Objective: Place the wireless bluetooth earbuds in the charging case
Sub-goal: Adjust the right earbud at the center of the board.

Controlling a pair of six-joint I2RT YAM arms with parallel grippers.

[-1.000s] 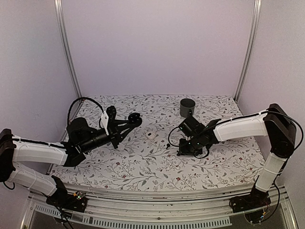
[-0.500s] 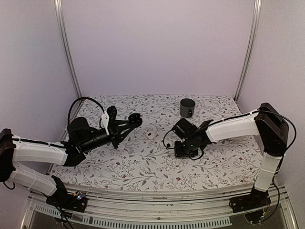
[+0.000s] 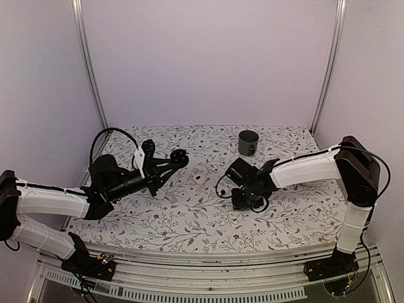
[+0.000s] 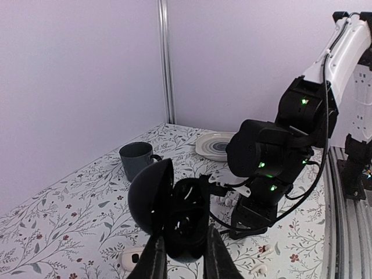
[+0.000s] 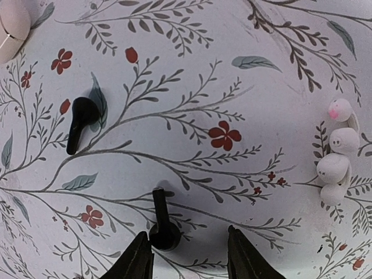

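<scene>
We are looking down past the right pincer (image 5: 187, 247), whose fingers are standing apart just above the flowered bench (image 5: 273, 70). One black earbud (image 5: 163, 224) is lying between them, closer to one finger than the other, with its stem pointing away. The second earbud (image 5: 81, 119) is resting well apart, and a white beaded piece (image 5: 337, 151) is sitting off to the other side. The left pincer (image 4: 184, 258) is clamping the open charging case (image 4: 174, 224) in the air. We are judging that an off-centre squeeze risks nudging the tiny nub sideways or flicking it out. A slanted grip risks missing the case's socket.
</scene>
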